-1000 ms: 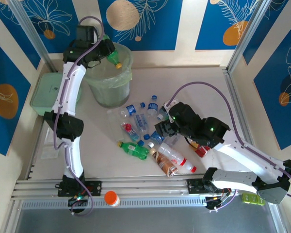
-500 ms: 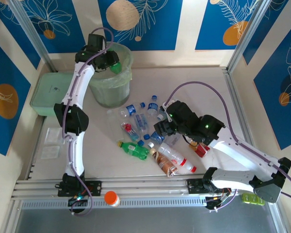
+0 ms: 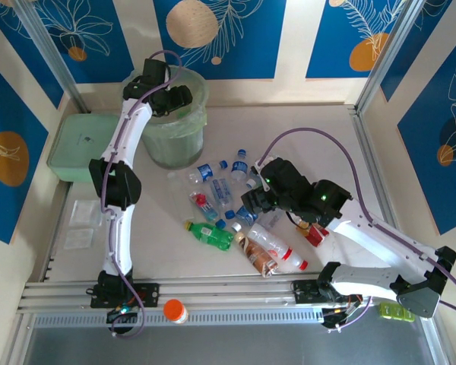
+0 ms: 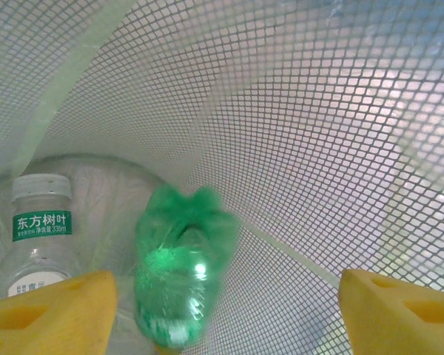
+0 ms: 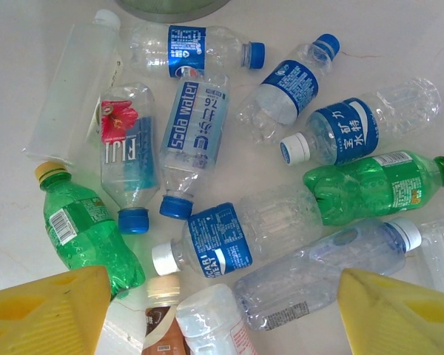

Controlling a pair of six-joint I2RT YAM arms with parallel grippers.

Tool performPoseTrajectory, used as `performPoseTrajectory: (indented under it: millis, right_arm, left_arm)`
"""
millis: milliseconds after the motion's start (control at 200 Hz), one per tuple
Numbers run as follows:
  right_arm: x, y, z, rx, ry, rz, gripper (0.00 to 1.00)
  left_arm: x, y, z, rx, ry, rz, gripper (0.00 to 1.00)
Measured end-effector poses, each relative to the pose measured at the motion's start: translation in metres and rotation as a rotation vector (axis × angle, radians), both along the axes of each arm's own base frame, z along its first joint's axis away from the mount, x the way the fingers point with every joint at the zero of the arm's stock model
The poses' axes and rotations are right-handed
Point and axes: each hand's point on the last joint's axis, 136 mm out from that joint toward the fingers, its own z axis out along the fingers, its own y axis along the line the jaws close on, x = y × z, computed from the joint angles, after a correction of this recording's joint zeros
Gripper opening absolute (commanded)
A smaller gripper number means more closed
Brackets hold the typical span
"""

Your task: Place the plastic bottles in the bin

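My left gripper [image 3: 169, 97] hangs over the bin [image 3: 176, 141], its fingers [image 4: 52, 310] spread wide and gripping nothing. Straight ahead of it, between the two pads but touching neither, a green bottle [image 4: 179, 277] shows blurred inside the bin. Just beyond the left finger, a clear bottle [image 4: 35, 237] with a white cap rests low in the bin. My right gripper [image 5: 222, 314] is spread wide too, empty, above the heap of bottles [image 3: 228, 205] on the table [image 3: 327, 144]. Right beneath its gap lies a blue-labelled bottle [image 5: 229, 237]. A second green bottle [image 5: 89, 229] sits by its left finger.
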Motion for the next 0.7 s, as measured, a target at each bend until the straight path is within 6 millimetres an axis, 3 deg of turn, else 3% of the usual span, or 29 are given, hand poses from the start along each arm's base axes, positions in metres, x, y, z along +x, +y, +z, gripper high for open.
performPoseTrajectory:
  millis: [340,490,620,700]
  right_arm:
    - [-0.001,0.001,0.0,0.0,-0.001,0.004,0.81]
    - [-0.002,0.001,0.002,-0.001,-0.001,0.008,0.81]
    - [-0.002,0.002,0.009,0.012,-0.012,0.01,0.8]
    - [-0.003,0.003,0.011,0.021,-0.014,0.018,0.78]
  left_arm:
    - [-0.002,0.001,-0.002,0.004,0.014,-0.001,0.82]
    - [-0.006,0.001,0.005,0.008,0.006,-0.007,0.82]
    - [-0.02,0.004,0.04,0.009,-0.043,-0.022,0.8]
    - [-0.035,0.007,0.079,0.003,-0.11,-0.029,0.79]
